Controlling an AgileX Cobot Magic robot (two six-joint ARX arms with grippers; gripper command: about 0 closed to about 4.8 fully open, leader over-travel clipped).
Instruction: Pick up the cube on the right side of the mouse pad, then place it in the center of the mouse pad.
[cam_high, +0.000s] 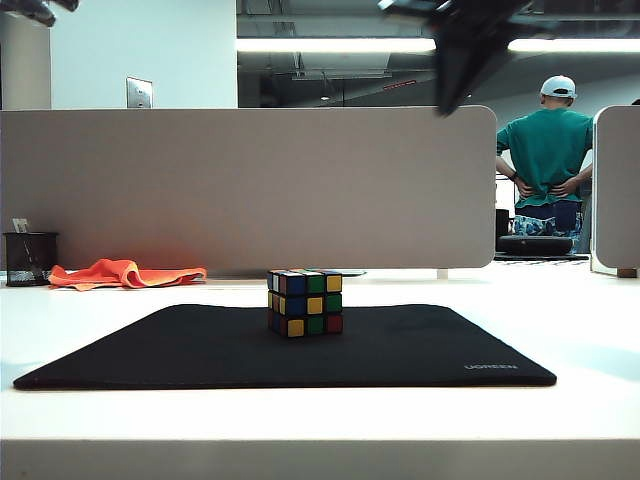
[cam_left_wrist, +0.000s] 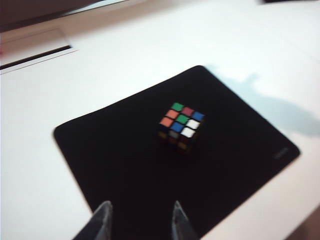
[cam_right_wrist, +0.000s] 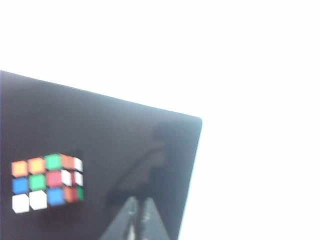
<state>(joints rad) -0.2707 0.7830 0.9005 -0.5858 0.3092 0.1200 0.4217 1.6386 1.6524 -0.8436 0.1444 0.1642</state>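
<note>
The cube (cam_high: 305, 302), black-framed with blue, yellow, green and red stickers, stands on the middle of the black mouse pad (cam_high: 420, 350). Nothing touches it. In the left wrist view the cube (cam_left_wrist: 181, 125) lies beyond my left gripper (cam_left_wrist: 142, 204), which hangs open and empty high up, off to the left of the mouse pad (cam_left_wrist: 125, 165). My right gripper (cam_right_wrist: 140, 200) is shut with nothing between its fingers, above the mouse pad (cam_right_wrist: 125, 130) and off to one side of the cube (cam_right_wrist: 47, 182). In the exterior view the right gripper (cam_high: 450, 100) hangs high above the pad's right half.
An orange cloth (cam_high: 125, 273) and a black mesh pen holder (cam_high: 30, 258) sit at the back left of the white table. A grey partition (cam_high: 250, 190) closes off the back. A person in a green shirt (cam_high: 545, 150) stands behind it on the right.
</note>
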